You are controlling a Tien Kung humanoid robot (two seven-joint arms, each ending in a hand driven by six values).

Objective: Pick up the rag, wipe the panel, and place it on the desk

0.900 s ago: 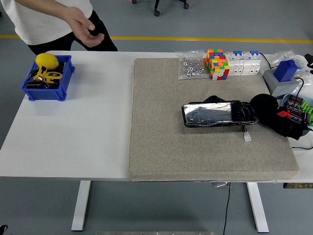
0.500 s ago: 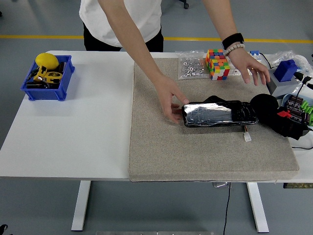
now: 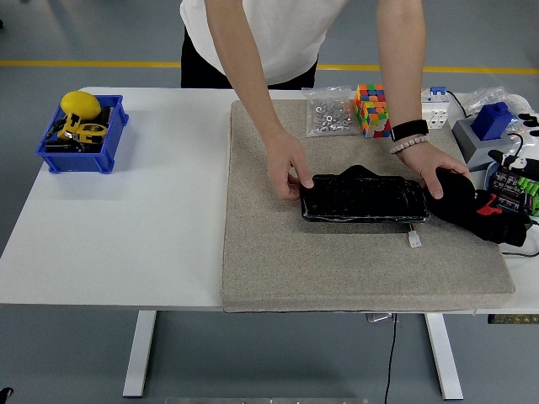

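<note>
The person (image 3: 278, 34) at the far side is leaning further over the table (image 3: 143, 210) than a moment ago, now with one hand on the black panel (image 3: 364, 198) and the other on the black bundle beside it. One hand (image 3: 288, 166) is gripping the panel's left end, the other hand (image 3: 436, 171), the one with the wristband, is on the bundle just right of the panel instead of hovering near the colourful cube (image 3: 374, 110). The panel is sitting further left on the grey mat (image 3: 269, 261) than before, and its shiny glare is gone.
</note>
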